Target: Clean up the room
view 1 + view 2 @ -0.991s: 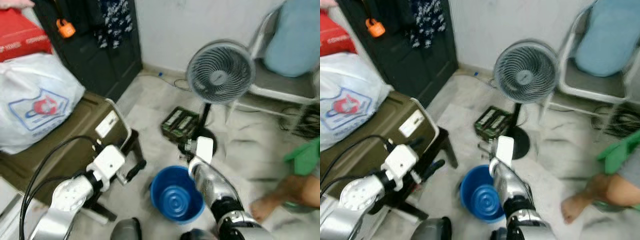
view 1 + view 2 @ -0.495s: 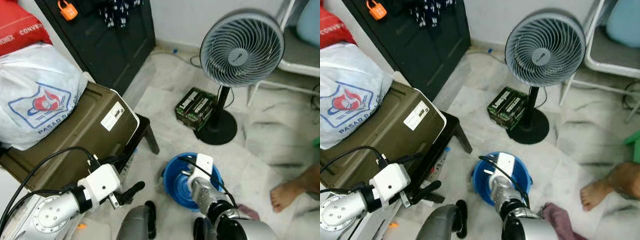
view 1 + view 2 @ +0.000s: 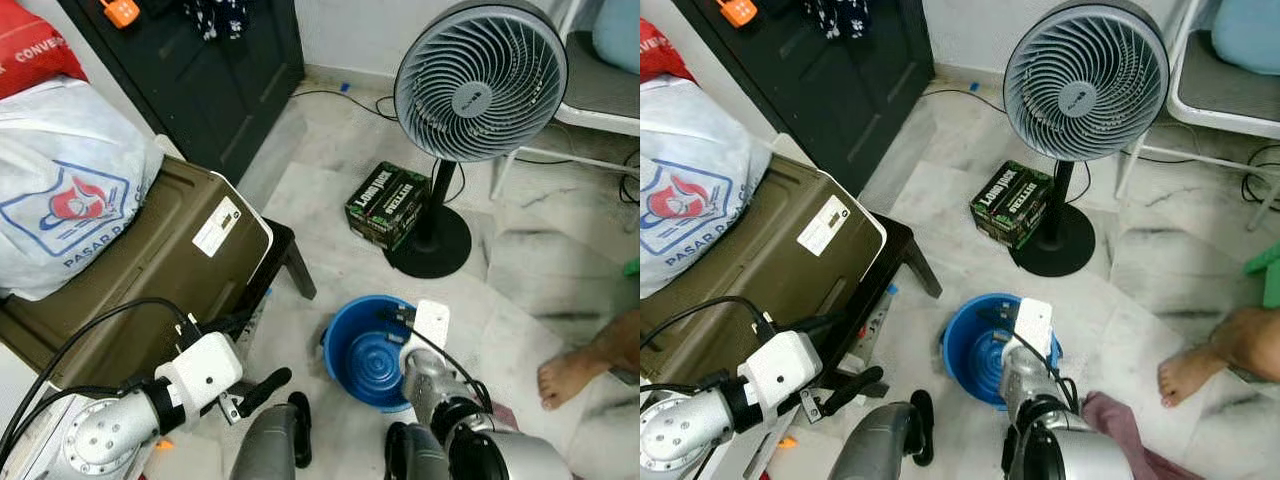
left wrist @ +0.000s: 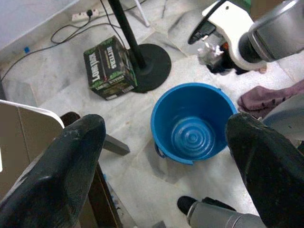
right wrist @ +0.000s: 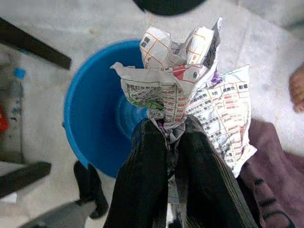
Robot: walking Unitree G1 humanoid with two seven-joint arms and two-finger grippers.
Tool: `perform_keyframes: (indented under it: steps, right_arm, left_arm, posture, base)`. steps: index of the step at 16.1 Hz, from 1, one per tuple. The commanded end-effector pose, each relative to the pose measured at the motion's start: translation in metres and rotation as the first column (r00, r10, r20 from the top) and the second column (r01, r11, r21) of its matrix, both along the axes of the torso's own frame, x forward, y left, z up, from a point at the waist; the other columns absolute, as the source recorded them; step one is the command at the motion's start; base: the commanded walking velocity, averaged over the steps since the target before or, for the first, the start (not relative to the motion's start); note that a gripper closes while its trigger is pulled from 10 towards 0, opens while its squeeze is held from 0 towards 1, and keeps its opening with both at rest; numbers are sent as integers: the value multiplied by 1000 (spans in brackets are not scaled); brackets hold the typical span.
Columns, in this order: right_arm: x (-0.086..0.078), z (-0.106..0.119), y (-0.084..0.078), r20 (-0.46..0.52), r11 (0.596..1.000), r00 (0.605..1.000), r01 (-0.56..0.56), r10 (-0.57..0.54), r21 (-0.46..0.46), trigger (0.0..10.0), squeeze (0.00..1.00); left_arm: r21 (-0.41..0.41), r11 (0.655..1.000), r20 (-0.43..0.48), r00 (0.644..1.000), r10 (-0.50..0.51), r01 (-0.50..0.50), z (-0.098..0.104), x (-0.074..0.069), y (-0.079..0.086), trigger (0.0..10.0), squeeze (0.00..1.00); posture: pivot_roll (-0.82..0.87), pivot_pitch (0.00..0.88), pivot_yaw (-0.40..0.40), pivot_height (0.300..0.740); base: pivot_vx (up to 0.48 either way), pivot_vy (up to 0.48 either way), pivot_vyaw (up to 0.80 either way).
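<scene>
A blue bucket point(image 3: 368, 350) stands on the marble floor in front of me. My right gripper point(image 5: 172, 130) is shut on a crumpled printed paper point(image 5: 185, 90) and hangs over the bucket's far right rim. The left wrist view shows the paper point(image 4: 207, 53) bunched at the right fingertips, above the bucket's point(image 4: 192, 123) far edge. My left gripper point(image 3: 250, 355) is open with nothing between its fingers, low at the left beside the olive case, apart from the bucket.
A standing fan point(image 3: 480, 85) and a green carton point(image 3: 388, 205) sit beyond the bucket. An olive case point(image 3: 150, 270) with a white plastic bag point(image 3: 60, 200) is at the left. A person's bare foot point(image 3: 575, 375) and a maroon cloth point(image 3: 1120, 430) lie at the right.
The camera has tipped down and the whole picture has shifted. My right gripper has drawn in closer to me, still shut on the paper over the bucket. The left gripper is about as high as before.
</scene>
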State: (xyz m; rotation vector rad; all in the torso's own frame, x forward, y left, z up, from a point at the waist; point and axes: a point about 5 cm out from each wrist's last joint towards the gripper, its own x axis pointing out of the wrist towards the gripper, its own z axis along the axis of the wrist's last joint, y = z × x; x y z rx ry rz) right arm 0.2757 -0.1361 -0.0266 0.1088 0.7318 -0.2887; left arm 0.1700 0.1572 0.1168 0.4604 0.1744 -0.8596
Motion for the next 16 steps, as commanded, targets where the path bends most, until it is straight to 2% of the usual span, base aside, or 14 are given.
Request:
perform_keyframes:
  steps: [1, 3, 9, 10, 11, 12, 16]
  right_arm:
    - [-4, -4, 10, -10, 999, 1000, -17, 18, 29, 10000, 0]
    - [2, 2, 13, 35, 998, 999, -38, 37, 44, 10000, 0]
    - [6, 6, 15, 78, 996, 996, -40, 34, 79, 10000, 0]
    - [9, 9, 18, 107, 993, 994, -43, 31, 112, 10000, 0]
    - [10, 10, 20, 119, 991, 992, -50, 35, 122, 10000, 914]
    - [11, 11, 21, 124, 990, 992, -54, 38, 134, 10000, 1000]
    - [14, 14, 25, 153, 983, 987, -68, 42, 169, 10000, 1000]
  left_arm:
    - [22, 1000, -2, 1000, 12, -12, 0, -2, 3, 10000, 0]
    - [25, 999, 3, 1000, 21, -21, -1, -1, 3, 10000, 0]
    - [26, 999, 13, 1000, 26, -26, -2, 0, 1, 10000, 0]
    - [25, 999, 15, 1000, 27, -27, -2, 1, 1, 10000, 0]
    - [25, 999, 18, 999, 27, -28, -2, 1, 1, 10000, 0]
    - [25, 999, 17, 1000, 26, -27, -2, 1, 0, 10000, 0]
    - [25, 999, 26, 999, 25, -25, -1, 2, -2, 10000, 0]
  posture:
    - [288, 281, 149, 740]
    - [288, 279, 147, 740]
    - [284, 280, 144, 740]
    - [284, 280, 144, 740]
    - [284, 280, 143, 740]
    - [284, 281, 144, 740]
    - [283, 280, 144, 740]
  base:
    - [0, 0, 0]
    - [0, 0, 0]
    - [0, 0, 0]
    - [0, 0, 0]
    - [0, 0, 0]
    - [0, 0, 0]
    - [0, 0, 0]
